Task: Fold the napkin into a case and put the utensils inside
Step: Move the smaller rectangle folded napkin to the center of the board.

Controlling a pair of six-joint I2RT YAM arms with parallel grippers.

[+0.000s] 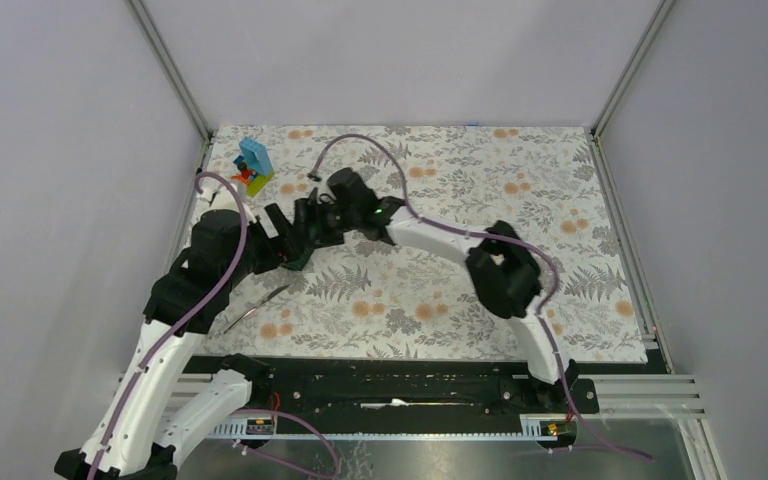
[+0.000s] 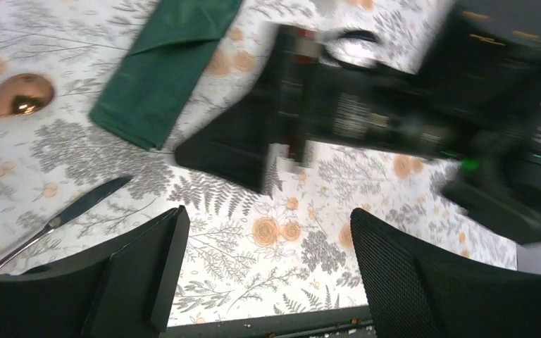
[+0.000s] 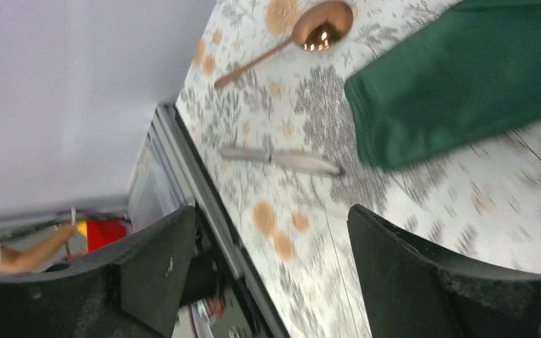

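Observation:
The dark green napkin [image 2: 162, 70] lies folded into a narrow oblong case on the floral cover; it also shows in the right wrist view [image 3: 465, 77]. In the top view only a green sliver [image 1: 297, 263] shows under the arms. A copper-tinted spoon [image 2: 14, 95] [image 3: 317, 24] lies beside it, outside the cloth. A knife [image 2: 77, 208] [image 3: 289, 160] [image 1: 255, 305] lies nearer the front edge. My left gripper [image 2: 268, 274] [image 1: 278, 222] is open and empty above bare cover. My right gripper [image 3: 271, 274] [image 1: 305, 235] is open and empty, close to the left one and just past the napkin's end.
A colourful toy block stack [image 1: 253, 165] stands at the back left. The floral table cover [image 1: 460, 290] spreads to the right. A metal frame rail [image 3: 204, 204] runs along the table's left edge. The two arms cross closely over the left part of the table.

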